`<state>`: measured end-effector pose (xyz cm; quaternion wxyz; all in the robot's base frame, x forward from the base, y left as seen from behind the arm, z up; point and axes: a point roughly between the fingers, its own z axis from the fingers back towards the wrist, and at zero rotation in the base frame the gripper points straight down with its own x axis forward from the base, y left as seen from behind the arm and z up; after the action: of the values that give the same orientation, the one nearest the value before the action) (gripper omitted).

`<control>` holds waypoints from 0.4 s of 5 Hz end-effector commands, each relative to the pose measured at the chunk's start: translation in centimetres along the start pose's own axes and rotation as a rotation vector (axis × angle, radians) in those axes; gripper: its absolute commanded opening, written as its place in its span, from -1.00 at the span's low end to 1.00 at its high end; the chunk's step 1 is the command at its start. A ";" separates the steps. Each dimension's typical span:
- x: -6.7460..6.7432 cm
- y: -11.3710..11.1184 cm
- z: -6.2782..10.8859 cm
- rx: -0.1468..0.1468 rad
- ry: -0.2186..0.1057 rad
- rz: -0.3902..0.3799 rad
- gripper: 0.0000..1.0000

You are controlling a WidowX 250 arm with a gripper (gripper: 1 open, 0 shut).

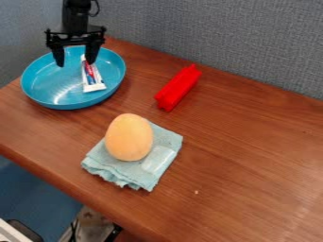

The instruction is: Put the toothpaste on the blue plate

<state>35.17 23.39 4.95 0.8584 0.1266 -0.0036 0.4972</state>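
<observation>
Black robot gripper hanging with fingers spread over a round blue plate | white toothpaste tube with red print resting inside the plate, below the gripper | red block lying on the wooden table | orange egg-shaped object sitting on a pale blue cloth

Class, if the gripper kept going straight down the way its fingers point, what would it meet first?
Probably the blue plate, though depth is unclear; the toothpaste lies so near the gripper that it might be touched.
</observation>
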 end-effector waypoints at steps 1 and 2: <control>1.3 1.4 3.4 -0.023 -0.067 0.013 1.00; 1.2 1.6 4.1 -0.026 -0.063 0.006 1.00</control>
<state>34.63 23.16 5.10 0.8620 0.1286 0.0151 0.4900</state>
